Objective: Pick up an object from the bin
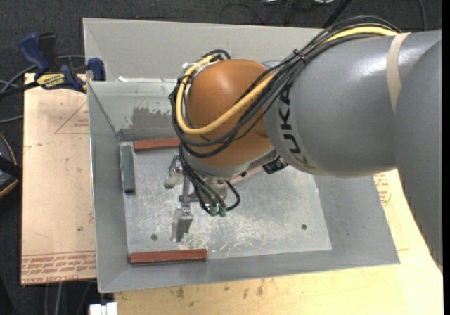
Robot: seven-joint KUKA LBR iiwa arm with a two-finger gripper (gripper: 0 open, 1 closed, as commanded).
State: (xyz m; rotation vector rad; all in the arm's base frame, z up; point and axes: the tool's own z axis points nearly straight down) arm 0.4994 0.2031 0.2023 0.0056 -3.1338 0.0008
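Scuffed grey bin floor [281, 222], red-brown flat bar [167, 256] along its lower-left edge, gripper [178, 202] just above it over bare metal, jaws apart and empty, grey bar [127, 168] left, second red-brown bar [156, 144] above.

text log | black letters "UKA" were legible on the grey arm link [351, 110] | they ran along its side next to the orange cover [225, 103] | nothing else was readable
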